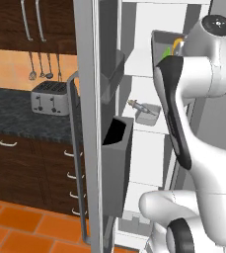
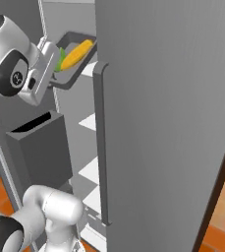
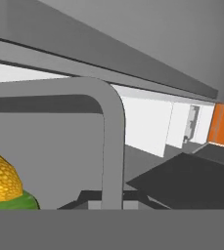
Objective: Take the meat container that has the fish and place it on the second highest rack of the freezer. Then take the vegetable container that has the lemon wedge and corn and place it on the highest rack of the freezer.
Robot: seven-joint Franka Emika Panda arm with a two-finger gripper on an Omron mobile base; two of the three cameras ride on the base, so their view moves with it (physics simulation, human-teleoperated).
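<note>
Gripper [image 2: 51,66] sits high at the front of the open freezer [image 2: 163,123], pressed up against the near edge of the vegetable container [image 2: 77,37], and it seems to be carrying that tray, though the fingertips are hidden behind the hand and the tray wall, so how far the jaws are spread cannot be told. From the right base view the tray is tilted, its far end raised toward the upper right and its near end dipping toward the hand, level with the upper part of the white interior; whether it touches a shelf cannot be told. Lying in it, the corn [image 2: 76,54] runs lengthwise along the tray, its long axis slanting from lower left to upper right, the far tip pointing into the cabinet. Just beside the cob's near end sits the lemon wedge [image 2: 61,60], green and much shorter. The hand view shows the cob's rounded yellow end [image 3: 0,181] with green below it, against the tray's grey rim. Lower in the freezer, in the left base view, the meat container [image 1: 148,114] rests on a white shelf, with the fish [image 1: 137,105] laid across its rim, its long axis roughly crosswise to the pan and one end poking out to the left. A toaster [image 1: 50,98] stands on the dark counter well to the left.
</note>
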